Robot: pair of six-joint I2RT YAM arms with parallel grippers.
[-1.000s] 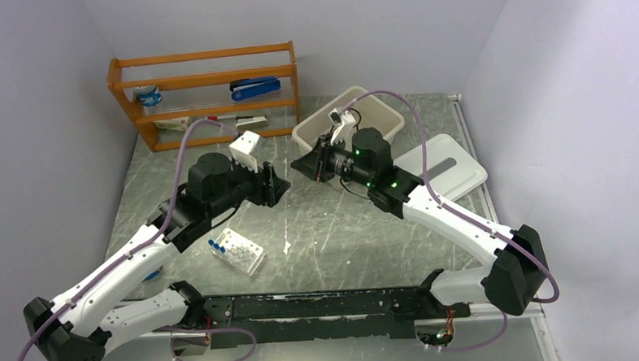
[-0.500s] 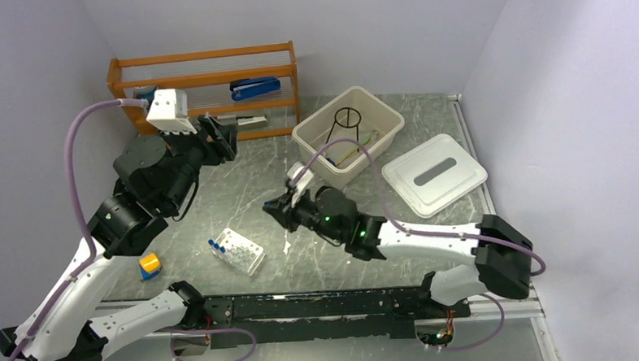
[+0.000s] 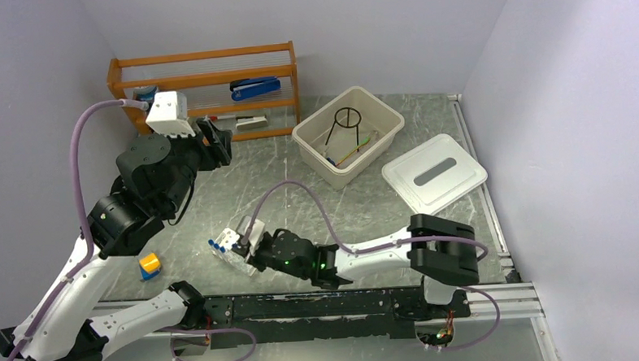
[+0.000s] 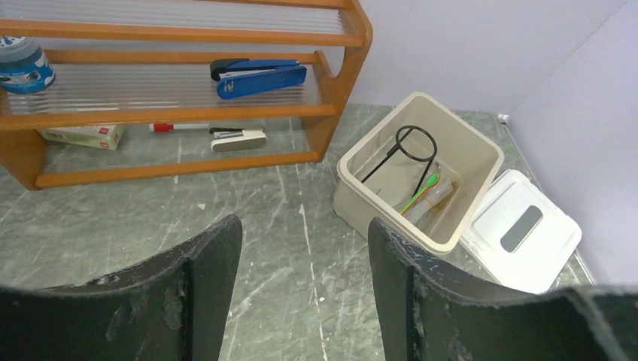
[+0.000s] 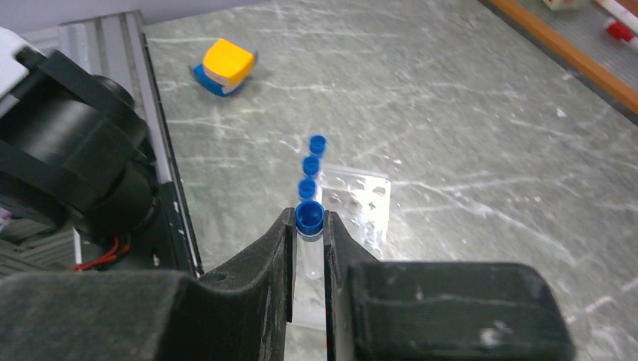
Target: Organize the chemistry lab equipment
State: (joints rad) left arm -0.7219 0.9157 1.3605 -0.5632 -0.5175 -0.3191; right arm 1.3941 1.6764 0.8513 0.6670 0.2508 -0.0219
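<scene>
Right end effector (image 5: 308,229), low over the tabletop (image 5: 489,113) near its front edge, has both fingers closed on a blue-capped vial (image 5: 309,216). It grips the clear body just under the cap. The vial is upright at the near end of the white holed rack (image 5: 365,203), in line with three more blue-capped vials (image 5: 311,165). Whether it sits in a hole cannot be told. The vial is probably light, stiff and smooth-walled, so it could slip, or crack under a hard squeeze. The hold below the cap looks sound. Left end effector (image 4: 301,293) hangs open and empty, raised well apart, facing the beige bin (image 4: 353,169).
</scene>
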